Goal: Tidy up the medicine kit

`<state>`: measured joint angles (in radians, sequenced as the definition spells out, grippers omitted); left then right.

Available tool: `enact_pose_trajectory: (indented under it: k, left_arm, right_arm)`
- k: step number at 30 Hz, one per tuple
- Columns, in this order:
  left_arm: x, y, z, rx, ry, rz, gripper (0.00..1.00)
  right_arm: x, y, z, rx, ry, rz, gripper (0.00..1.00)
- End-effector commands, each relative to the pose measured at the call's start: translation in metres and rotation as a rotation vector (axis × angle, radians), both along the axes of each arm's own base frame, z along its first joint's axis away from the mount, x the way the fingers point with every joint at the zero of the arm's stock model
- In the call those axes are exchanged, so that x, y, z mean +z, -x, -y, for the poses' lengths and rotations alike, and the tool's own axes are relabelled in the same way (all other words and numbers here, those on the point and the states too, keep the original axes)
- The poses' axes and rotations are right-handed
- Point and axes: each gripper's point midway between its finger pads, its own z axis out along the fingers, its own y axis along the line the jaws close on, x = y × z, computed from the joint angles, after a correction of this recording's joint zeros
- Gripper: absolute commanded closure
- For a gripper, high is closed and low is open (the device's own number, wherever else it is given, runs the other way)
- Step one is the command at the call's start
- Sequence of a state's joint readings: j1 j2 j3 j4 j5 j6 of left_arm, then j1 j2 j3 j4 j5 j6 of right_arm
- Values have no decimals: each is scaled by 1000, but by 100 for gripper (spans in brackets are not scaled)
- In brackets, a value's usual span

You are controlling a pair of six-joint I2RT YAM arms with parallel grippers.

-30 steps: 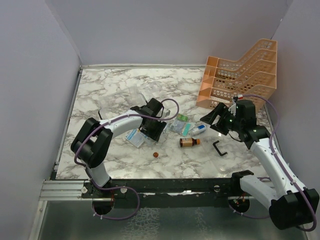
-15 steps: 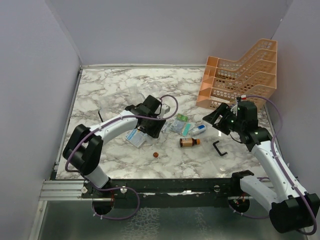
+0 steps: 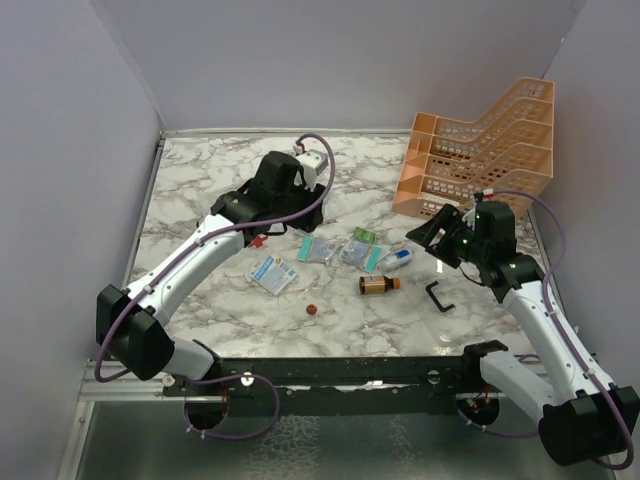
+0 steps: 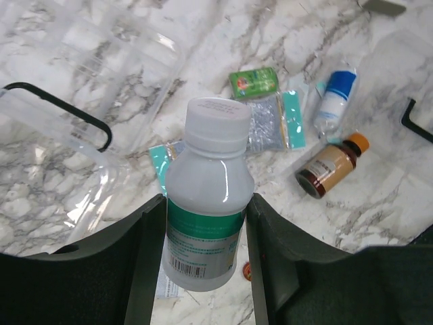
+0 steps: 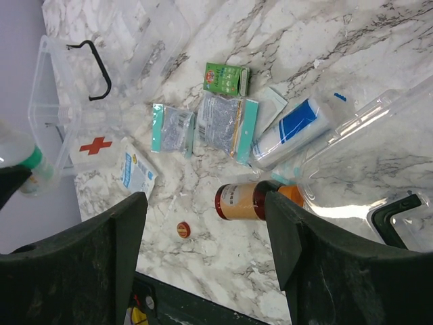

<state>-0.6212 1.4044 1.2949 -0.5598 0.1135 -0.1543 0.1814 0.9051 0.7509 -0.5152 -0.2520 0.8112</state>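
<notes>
Left jaws grip the bottle point(image 4: 206, 203), held aloft beside the kit point(image 4: 47, 162) at frame left; right jaws open, empty. I judge the slick bottle could slip, or clip the kit's wall on lowering.

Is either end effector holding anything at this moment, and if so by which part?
The left end effector grips the white bottle by its labelled lower body, with the cap clear of the fingers. The right end effector is open and holds nothing.
</notes>
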Motion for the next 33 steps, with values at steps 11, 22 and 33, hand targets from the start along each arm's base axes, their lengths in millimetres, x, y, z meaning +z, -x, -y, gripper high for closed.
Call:
enact_pose_trajectory:
  k: [11,22,33]
  left_arm:
    - [23,-77,-121,680,230,-15,62]
    - [-40,-97,-133,908,393,-200,62]
    - [-92,-116,-112,967,452,-326,62]
  right_arm:
    - [13,-10,1,-26,-13,21,32]
    - [14,-13,0,-34,-21,23,32]
    - [5,-23,-9,-1,-46,5,32]
